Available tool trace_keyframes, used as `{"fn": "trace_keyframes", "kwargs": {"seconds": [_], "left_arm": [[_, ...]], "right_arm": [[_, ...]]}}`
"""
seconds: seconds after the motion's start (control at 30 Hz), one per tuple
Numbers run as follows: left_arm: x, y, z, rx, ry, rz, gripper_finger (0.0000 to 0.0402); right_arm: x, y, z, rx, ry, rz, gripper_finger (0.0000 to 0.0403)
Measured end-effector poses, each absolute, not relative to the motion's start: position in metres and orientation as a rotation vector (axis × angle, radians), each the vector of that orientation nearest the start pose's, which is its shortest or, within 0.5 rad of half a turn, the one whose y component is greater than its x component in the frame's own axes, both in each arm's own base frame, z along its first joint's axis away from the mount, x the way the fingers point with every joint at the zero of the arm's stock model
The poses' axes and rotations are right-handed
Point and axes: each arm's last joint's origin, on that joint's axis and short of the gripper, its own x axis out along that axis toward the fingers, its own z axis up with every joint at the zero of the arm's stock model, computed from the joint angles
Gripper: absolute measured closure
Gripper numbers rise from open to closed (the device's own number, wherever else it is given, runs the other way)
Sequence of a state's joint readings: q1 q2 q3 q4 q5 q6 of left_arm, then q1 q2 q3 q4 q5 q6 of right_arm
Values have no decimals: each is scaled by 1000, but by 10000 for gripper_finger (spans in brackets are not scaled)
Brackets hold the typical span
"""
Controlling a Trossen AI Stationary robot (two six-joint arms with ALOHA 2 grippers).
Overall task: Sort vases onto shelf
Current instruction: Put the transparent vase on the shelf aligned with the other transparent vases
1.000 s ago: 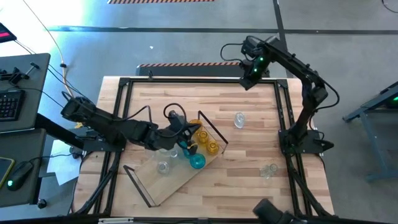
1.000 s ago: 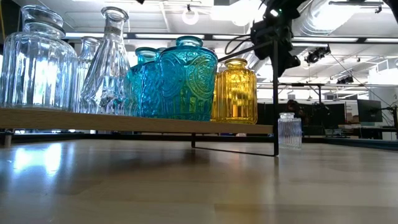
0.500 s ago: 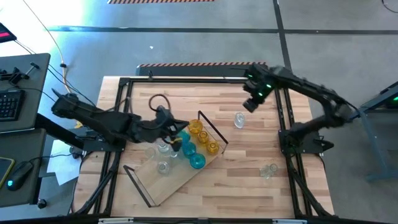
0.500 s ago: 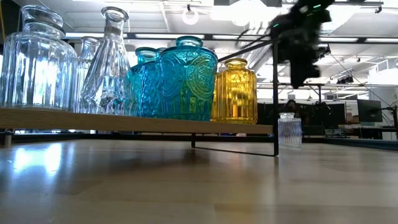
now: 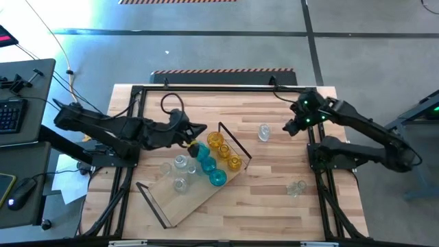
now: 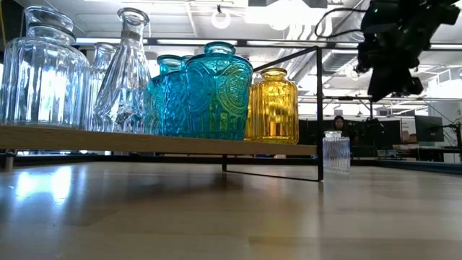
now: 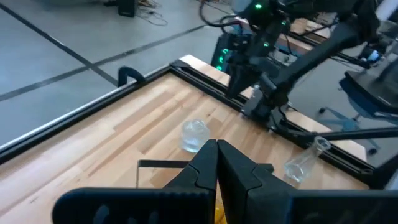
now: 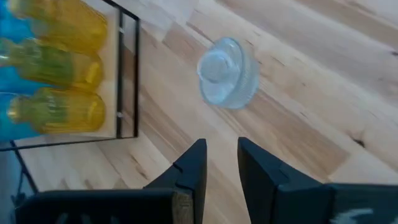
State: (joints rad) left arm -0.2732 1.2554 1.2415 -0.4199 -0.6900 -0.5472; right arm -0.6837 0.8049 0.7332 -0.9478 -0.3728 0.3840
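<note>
The shelf (image 5: 194, 200) lies slantwise on the table's left half, its board (image 6: 144, 141) raised on black wire frames. Three yellow vases (image 5: 225, 151), three blue vases (image 5: 209, 165) and four clear vases (image 5: 180, 163) stand on it. A small clear vase (image 5: 264, 132) stands upright on the table, right of the shelf. Another clear vase (image 5: 296, 186) lies on its side near the right edge. My left gripper (image 5: 198, 130) is shut, hovering over the shelf's far end. My right gripper (image 8: 221, 149) is open above the table, just right of the upright clear vase (image 8: 227, 73).
A black metal frame (image 5: 137, 96) runs around the table, with rails along both sides. The shelf's wire end frame (image 5: 233, 140) stands between the yellow vases and the upright clear vase. Bare wood (image 5: 274, 213) lies at the near right.
My right gripper has swung from the table's far edge toward the near and right side and come down, tipping further downward, to beside the upright clear vase. My left gripper, still shut, has drawn back from among the vases on the shelf, up and toward the far edge.
</note>
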Motion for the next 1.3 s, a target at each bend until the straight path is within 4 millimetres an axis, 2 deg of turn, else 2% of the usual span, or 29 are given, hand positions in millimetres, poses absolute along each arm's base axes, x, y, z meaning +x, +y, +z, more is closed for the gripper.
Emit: {"fn": "trace_keyframes", "kwargs": {"seconds": [0.27,0.5,0.63,0.8,1.3], "left_arm": [[268,-54,368,-361,285,473,401],[268,-54,369,-366,280,469,402],[268,-54,369,-368,281,464,402],[268,-54,369,-368,281,464,401],[268,-54,369,-367,282,463,402]], "right_arm": [[145,-93,245,823,871,-424,331],[174,-106,215,820,1010,-408,331],[184,-109,206,779,1034,-428,331],[190,-112,208,758,979,-447,331],[189,-114,208,716,972,-515,331]]}}
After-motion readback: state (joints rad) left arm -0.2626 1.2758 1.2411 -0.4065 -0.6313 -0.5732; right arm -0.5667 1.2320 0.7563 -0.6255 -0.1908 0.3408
